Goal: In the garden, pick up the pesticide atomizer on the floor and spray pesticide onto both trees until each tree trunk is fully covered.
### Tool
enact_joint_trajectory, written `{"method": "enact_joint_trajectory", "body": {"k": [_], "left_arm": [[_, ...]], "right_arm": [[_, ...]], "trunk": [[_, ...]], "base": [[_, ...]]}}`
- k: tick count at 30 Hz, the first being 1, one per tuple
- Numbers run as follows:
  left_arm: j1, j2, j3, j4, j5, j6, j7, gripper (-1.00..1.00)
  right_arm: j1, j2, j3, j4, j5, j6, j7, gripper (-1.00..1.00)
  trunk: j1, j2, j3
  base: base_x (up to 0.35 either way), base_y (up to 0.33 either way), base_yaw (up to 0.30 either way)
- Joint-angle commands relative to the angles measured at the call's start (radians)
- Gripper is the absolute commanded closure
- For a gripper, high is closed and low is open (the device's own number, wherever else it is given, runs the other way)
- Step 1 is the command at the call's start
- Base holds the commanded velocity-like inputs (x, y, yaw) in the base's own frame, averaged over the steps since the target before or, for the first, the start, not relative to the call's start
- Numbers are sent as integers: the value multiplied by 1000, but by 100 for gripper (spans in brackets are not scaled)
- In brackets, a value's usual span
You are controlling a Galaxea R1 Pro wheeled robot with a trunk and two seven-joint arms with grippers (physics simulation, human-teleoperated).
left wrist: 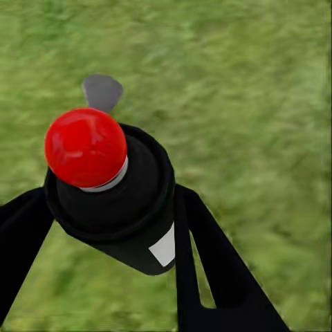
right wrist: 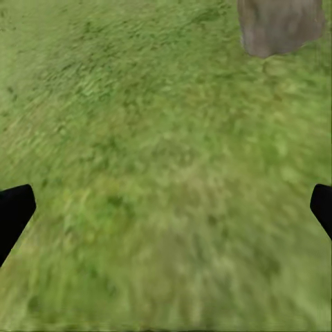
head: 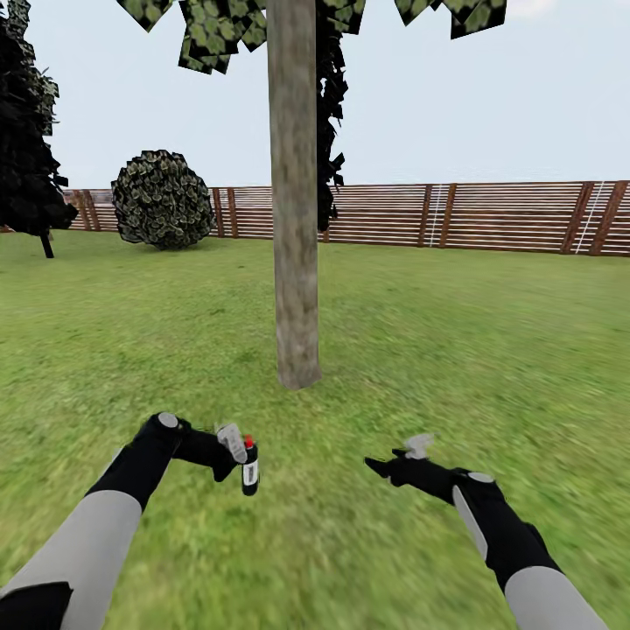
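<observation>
One tree stands straight ahead, and its mottled grey-brown tree trunk rises from the grass floor with green leaves above. My left gripper is shut on the pesticide atomizer, a small dark sprayer held upright a short way in front of the trunk. In the left wrist view the atomizer sits between the black fingers, its red tip facing the camera. My right gripper hovers open over the grass, holding nothing. Its wrist view shows the trunk's base ahead of the spread gripper.
A brown slat fence closes off the lawn at the back. A round dark bush stands left of the trunk near the fence. A dark narrow tree is at the far left. Open grass surrounds the trunk.
</observation>
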Motion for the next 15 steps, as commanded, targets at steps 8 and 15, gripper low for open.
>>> {"method": "enact_joint_trajectory", "body": {"k": [8,15], "left_arm": [[-2,-50,0,4,-185,11,-69,100],[-3,-126,-1,7,-272,10,-85,100]], "right_arm": [[-1,1,84,-2,13,8,132,100],[-1,2,217,-8,27,8,138,100]], "trunk": [[0,-1,-1],[0,-1,-1]], "base": [[0,0,0],[0,0,0]]}}
